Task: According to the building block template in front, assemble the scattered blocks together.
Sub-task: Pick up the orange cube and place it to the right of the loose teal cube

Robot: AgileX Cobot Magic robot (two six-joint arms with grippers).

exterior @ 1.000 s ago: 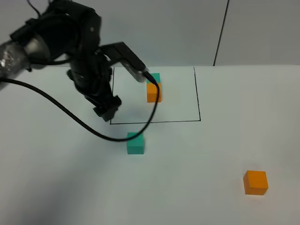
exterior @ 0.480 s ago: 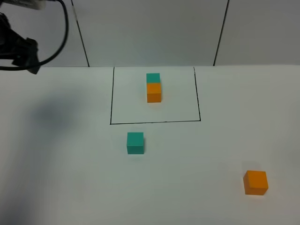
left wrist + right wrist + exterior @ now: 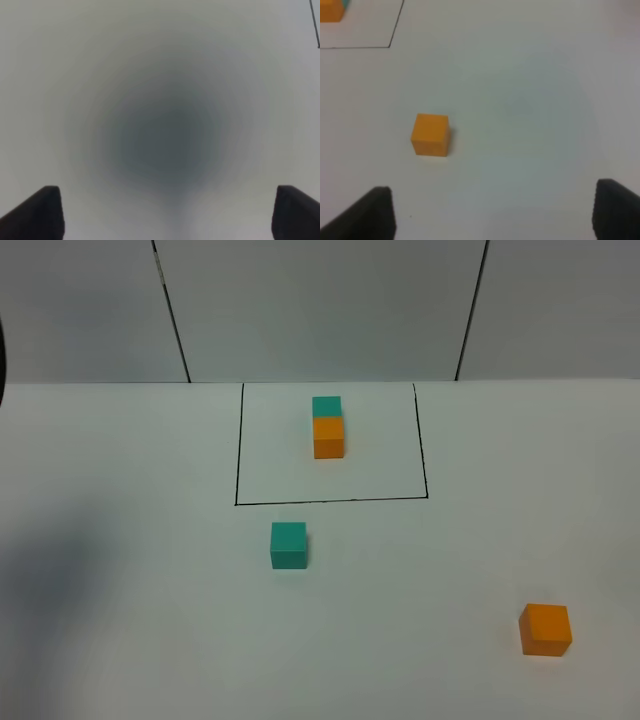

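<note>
Teal cube point(image 3: 289, 544) and orange cube point(image 3: 545, 629) lay well apart after the left arm had withdrawn from overhead view; left gripper point(image 3: 165, 215) and right gripper point(image 3: 492, 215) gaped empty.

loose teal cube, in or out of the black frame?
Out. The loose teal cube sits outside the near line of the black frame, clear of it; only the teal-orange pair is inside.

Two teal cubes point(image 3: 326, 406) point(image 3: 289, 544), two orange cubes point(image 3: 328, 437) point(image 3: 545, 628), one outline point(image 3: 330, 500).

the light was soft and even. a faint shadow point(image 3: 50, 570) lay on the tabletop point(image 3: 450, 560) at the left. the left wrist view was blurry.
</note>
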